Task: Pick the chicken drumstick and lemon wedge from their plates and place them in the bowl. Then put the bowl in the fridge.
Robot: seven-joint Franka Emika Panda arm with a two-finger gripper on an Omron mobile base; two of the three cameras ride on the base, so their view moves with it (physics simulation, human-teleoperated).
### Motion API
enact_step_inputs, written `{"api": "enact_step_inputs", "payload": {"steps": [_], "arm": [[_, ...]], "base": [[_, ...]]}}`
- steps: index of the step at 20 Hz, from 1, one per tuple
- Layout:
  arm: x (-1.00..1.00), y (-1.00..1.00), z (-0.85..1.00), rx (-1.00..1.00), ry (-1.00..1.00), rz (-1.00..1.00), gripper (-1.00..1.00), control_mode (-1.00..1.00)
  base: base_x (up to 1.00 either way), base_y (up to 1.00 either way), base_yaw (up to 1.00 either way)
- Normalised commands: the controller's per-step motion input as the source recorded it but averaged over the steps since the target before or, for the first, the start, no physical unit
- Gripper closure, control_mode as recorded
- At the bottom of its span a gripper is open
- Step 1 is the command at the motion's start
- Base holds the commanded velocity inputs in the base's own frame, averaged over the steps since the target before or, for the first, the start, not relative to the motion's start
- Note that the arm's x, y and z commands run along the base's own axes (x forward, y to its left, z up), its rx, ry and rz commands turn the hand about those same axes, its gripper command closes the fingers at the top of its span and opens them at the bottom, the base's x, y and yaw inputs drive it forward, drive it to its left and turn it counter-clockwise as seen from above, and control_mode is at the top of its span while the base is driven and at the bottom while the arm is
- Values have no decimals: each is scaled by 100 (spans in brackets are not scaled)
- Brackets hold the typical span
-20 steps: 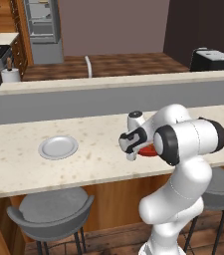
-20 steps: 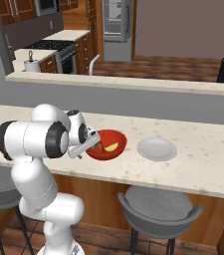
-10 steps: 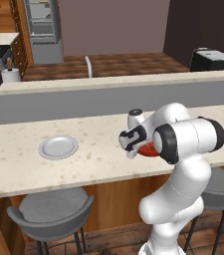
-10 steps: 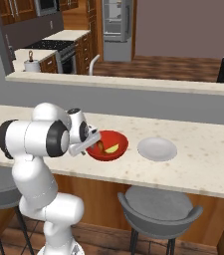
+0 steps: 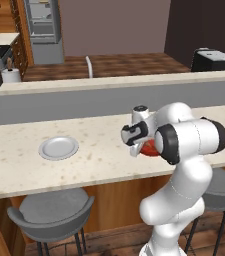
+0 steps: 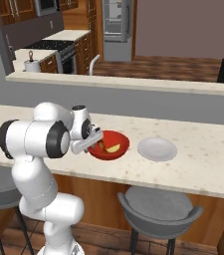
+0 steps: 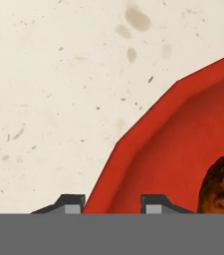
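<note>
Both foods already lie in the bowl (image 6: pixel 108 146): the chicken drumstick (image 7: pixel 222 185) and the lemon wedge (image 6: pixel 113 148). It is deep, glossy red and plain-sided, probably rigid, light and slick, so its rim seems the best hold. It sits on the speckled counter (image 6: pixel 203 164), left of an empty plate (image 6: pixel 157 149). The gripper (image 7: pixel 112 203) straddles the near-left rim, jaws narrowed around it; a firm clamp cannot be confirmed.
</note>
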Motion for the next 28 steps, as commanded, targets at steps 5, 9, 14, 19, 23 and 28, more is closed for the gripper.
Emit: {"api": "enact_step_inputs", "payload": {"steps": [5, 9, 14, 19, 23, 28], "arm": [[-35, 8, 46, 17, 0, 0, 100, -100], [-48, 18, 53, 9, 0, 0, 100, -100], [-54, 14, 49, 1, 0, 0, 100, -100], [-53, 16, 46, -2, 0, 0, 100, -100], [-58, 12, 46, -7, 0, 0, 100, -100], [-59, 7, 32, -12, -1, 0, 100, -100]], "base": [[0, 0, 0], [0, 0, 0], [0, 0, 0], [0, 0, 0], [0, 0, 0], [0, 0, 0]]}}
